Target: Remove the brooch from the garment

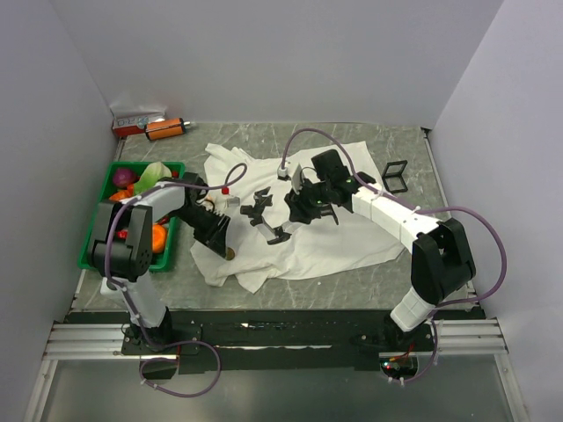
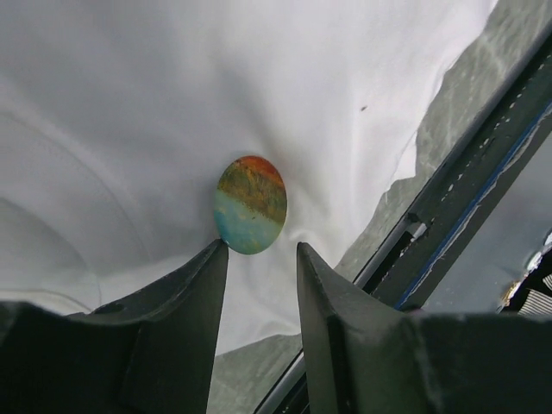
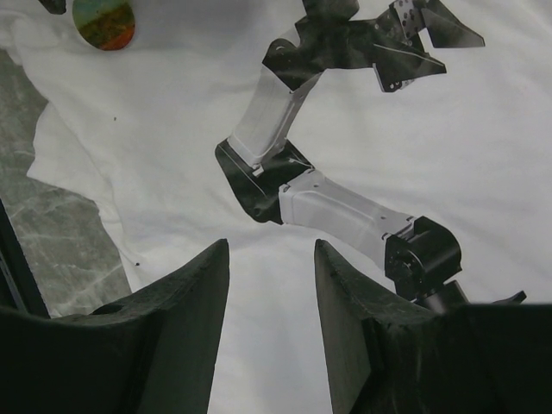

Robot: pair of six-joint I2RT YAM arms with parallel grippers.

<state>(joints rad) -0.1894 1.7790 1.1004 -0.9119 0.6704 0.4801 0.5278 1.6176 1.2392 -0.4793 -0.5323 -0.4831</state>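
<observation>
The brooch (image 2: 251, 204) is a small oval disc, orange at one end and teal at the other. It sits on the white garment (image 2: 129, 103) near the cloth's front edge. My left gripper (image 2: 259, 246) is open just short of it, and the left fingertip (image 2: 217, 252) meets the brooch's rim. From above, the brooch (image 1: 230, 253) shows as a small brown dot right at my left gripper (image 1: 223, 241). My right gripper (image 3: 272, 246) hangs open over bare cloth at the middle of the garment (image 1: 334, 237). It holds nothing, and the brooch (image 3: 103, 23) lies far off at the upper left.
A black-and-white robot-arm print (image 1: 264, 217) marks the garment's middle. A green basket (image 1: 92, 249) of fruit stands at the left. An orange-and-black cylinder (image 1: 165, 128) and a small box (image 1: 134, 119) lie at the back left, and a black frame (image 1: 396, 176) at the right. The table's front rail (image 2: 448, 207) runs near the brooch.
</observation>
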